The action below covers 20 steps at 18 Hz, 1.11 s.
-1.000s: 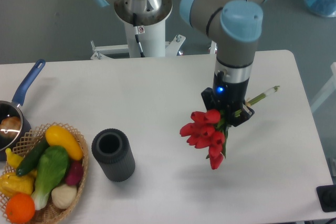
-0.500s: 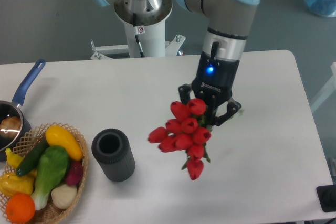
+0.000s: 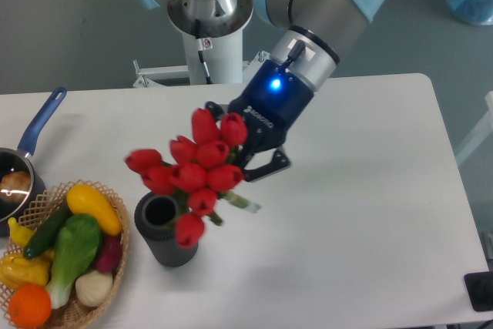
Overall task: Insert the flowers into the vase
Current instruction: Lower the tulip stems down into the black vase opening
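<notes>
Saucepan [image 3: 23,161]: blue-handled, set at the desk's left edge, partly cut off.
Basket [image 3: 115,256]: wicker, filled with toy vegetables and fruit, placed just left of the vase.
Vase [image 3: 166,229]: dark grey, ribbed, stood upright on the desk [image 3: 370,213], mouth partly covered by the lowest buds.
Flowers [image 3: 192,171]: red tulips held in the air, buds spread above and over the vase, stems angled down to the right.
Tool [image 3: 258,161]: closed on the flower stems, tilted toward the vase.

A wicker basket [image 3: 115,260] of toy vegetables [image 3: 73,248] is seen at the tabletop's [image 3: 370,229] front-left corner; a blue-handled saucepan [image 3: 23,161] is set just behind the basket.
</notes>
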Each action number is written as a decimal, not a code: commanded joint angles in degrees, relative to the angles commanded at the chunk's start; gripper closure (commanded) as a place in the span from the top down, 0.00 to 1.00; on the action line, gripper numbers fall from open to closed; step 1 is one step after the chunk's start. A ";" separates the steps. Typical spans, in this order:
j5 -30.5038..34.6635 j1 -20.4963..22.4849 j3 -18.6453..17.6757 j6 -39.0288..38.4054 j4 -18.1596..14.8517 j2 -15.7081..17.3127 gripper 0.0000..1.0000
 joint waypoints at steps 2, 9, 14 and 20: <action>-0.96 -0.70 -0.18 -0.61 0.00 0.17 0.00; -9.05 -1.06 -1.58 -3.78 0.00 -0.09 0.00; -10.28 -2.64 -1.58 -3.87 0.00 -0.97 0.00; -12.83 -3.08 -1.84 -3.69 0.09 -2.72 0.00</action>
